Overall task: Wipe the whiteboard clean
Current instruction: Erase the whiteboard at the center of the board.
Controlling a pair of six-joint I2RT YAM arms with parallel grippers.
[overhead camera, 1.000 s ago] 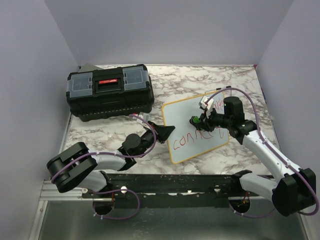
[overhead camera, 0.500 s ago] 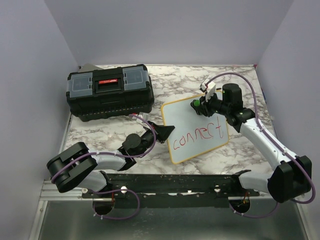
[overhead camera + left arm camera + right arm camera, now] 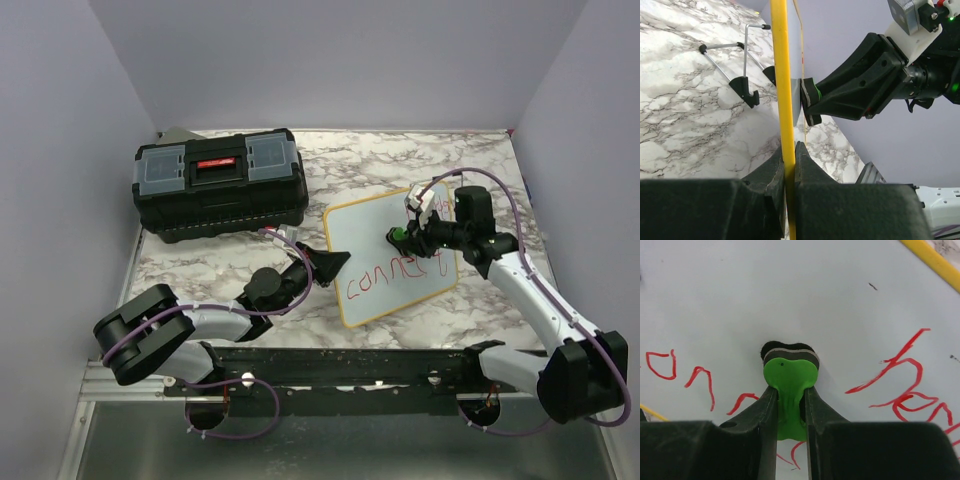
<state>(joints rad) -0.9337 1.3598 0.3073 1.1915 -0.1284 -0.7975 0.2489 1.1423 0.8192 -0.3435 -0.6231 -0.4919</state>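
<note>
At the edge of the whiteboard [image 3: 365, 230], the left gripper [image 3: 788, 156] was clamped on its yellow frame [image 3: 781, 75]. The right gripper [image 3: 789, 405] pinched a green eraser [image 3: 789, 374] against the board's face.

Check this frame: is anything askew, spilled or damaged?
Nothing spilled or damaged. The whiteboard sits skewed on the table: left tool clamps its yellow frame, right tool presses a green eraser against it, amid red writing.

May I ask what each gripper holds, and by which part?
Left gripper: the whiteboard, by its yellow frame. Right gripper: the green eraser, by its handle.
</note>
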